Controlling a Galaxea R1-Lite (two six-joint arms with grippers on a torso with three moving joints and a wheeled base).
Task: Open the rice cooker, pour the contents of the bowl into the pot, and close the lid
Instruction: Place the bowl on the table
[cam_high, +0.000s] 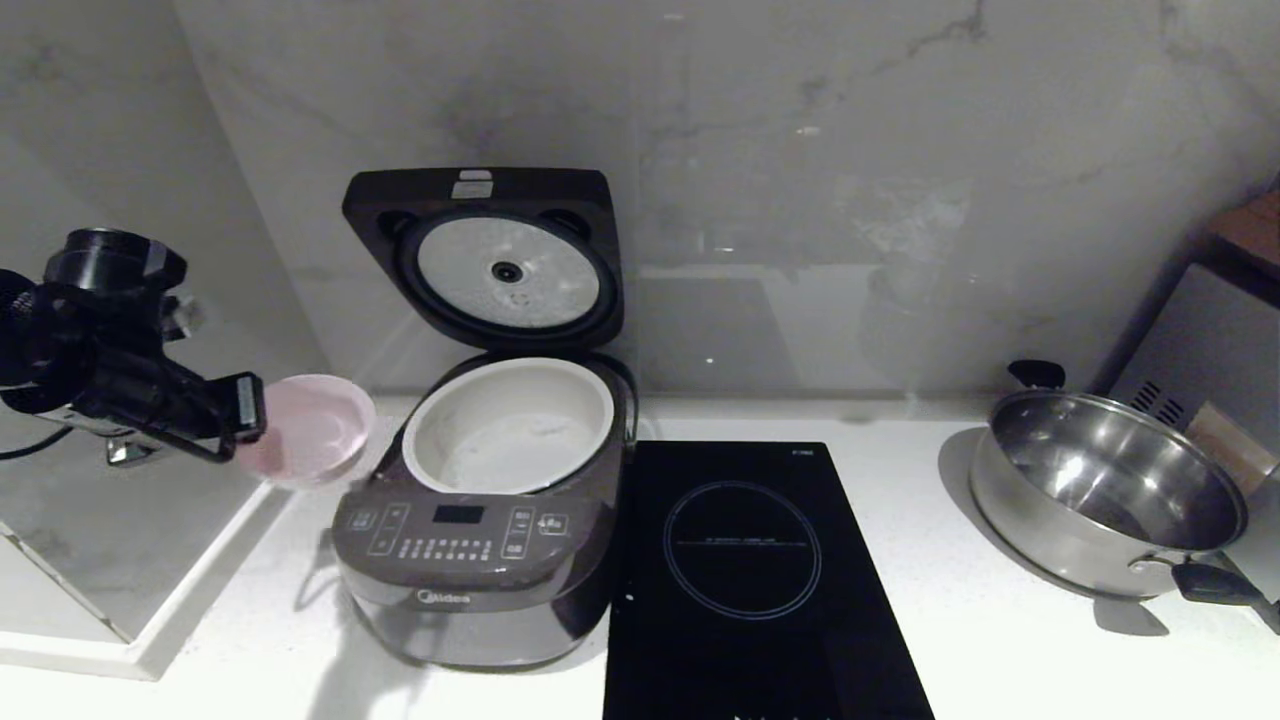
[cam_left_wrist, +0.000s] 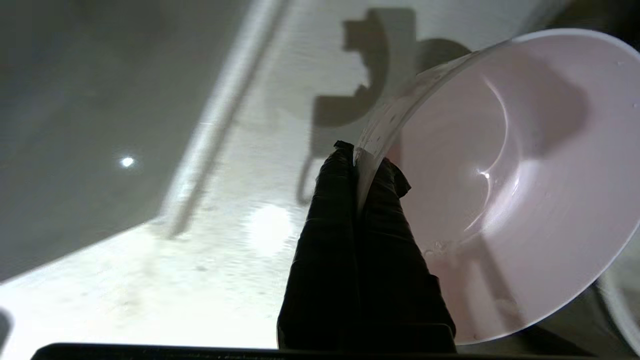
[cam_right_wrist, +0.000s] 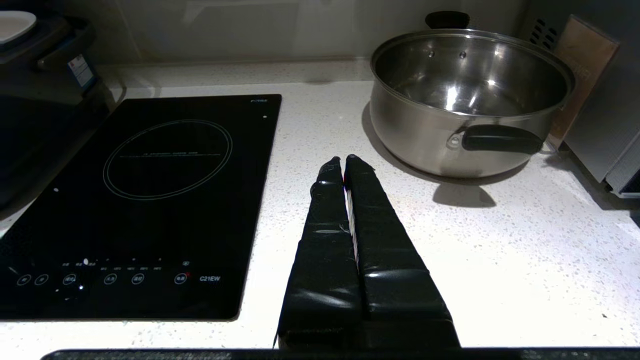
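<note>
The dark rice cooker (cam_high: 470, 570) stands on the counter with its lid (cam_high: 495, 260) swung up against the wall, silver inner plate facing out. Its white pot (cam_high: 510, 425) lies open, with a pale wet-looking layer on its floor. My left gripper (cam_high: 248, 410) is shut on the rim of the pale pink bowl (cam_high: 318, 428), holding it in the air just left of the cooker. The bowl (cam_left_wrist: 505, 185) is tipped, its inside bare but for a few droplets, and the black fingers (cam_left_wrist: 330, 210) pinch its wall. My right gripper (cam_right_wrist: 344, 161) hovers shut over the counter, holding nothing.
A black induction hob (cam_high: 750, 580) lies right of the cooker. A steel pan (cam_high: 1105, 490) with black handles sits at the far right beside a grey appliance (cam_high: 1210, 350). A raised marble ledge (cam_high: 110, 540) is at the left, under my left arm.
</note>
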